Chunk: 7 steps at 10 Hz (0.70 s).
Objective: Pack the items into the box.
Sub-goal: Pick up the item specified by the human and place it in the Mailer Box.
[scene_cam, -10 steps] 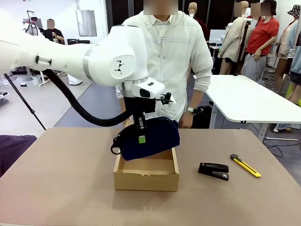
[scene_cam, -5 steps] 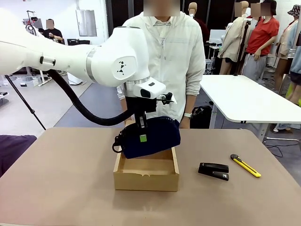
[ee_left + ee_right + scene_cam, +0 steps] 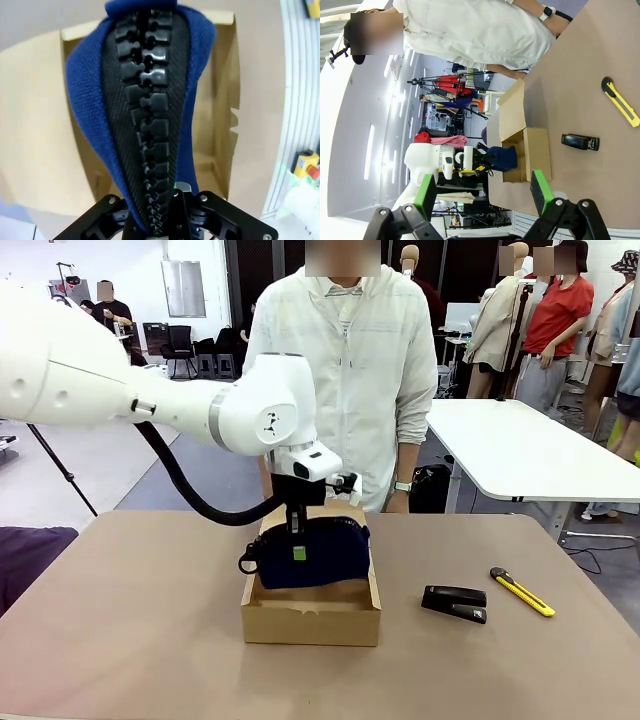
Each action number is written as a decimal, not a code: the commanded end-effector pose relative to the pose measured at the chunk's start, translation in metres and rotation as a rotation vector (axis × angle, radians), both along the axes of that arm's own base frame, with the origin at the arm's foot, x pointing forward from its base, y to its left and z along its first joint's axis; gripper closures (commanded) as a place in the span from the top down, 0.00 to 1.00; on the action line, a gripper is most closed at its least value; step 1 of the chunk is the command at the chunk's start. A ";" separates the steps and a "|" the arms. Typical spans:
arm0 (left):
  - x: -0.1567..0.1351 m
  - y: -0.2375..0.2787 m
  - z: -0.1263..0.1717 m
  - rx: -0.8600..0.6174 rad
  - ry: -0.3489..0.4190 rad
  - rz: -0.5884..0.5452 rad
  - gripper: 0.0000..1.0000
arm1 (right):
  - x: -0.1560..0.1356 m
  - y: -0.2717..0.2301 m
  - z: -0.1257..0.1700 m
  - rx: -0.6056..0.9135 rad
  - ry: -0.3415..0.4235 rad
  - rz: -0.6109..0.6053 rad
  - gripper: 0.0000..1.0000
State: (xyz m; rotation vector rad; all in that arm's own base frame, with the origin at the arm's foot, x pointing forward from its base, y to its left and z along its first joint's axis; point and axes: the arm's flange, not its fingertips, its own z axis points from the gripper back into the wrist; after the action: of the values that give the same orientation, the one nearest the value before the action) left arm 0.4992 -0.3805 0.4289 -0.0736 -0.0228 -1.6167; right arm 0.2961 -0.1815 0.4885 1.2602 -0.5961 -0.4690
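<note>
Left gripper [image 3: 297, 551] straight down, tight on pouch [image 3: 328, 552], above box [image 3: 310, 624].

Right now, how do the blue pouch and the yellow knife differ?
The pouch is soft, bulky and navy; the knife is slim, rigid, yellow and black. The pouch is clamped in the left jaws, partly inside the box; the knife lies free on the table beside the stapler. Neither is fully packed yet.
</note>
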 end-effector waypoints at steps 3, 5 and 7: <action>0.017 -0.017 -0.039 0.079 0.160 -0.005 0.00 | 0.003 0.001 0.003 0.016 -0.025 -0.005 1.00; 0.021 -0.023 -0.054 0.136 0.197 -0.007 0.00 | 0.003 0.001 0.003 0.016 -0.025 -0.005 1.00; 0.025 -0.030 -0.065 0.174 0.194 0.022 0.00 | 0.003 0.001 0.003 0.016 -0.025 -0.005 1.00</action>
State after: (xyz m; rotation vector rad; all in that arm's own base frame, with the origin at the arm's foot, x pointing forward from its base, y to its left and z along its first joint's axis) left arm 0.5174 -0.4023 0.3576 -0.1421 0.2436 -1.5967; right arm 0.2960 -0.1815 0.4885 1.2604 -0.5961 -0.4689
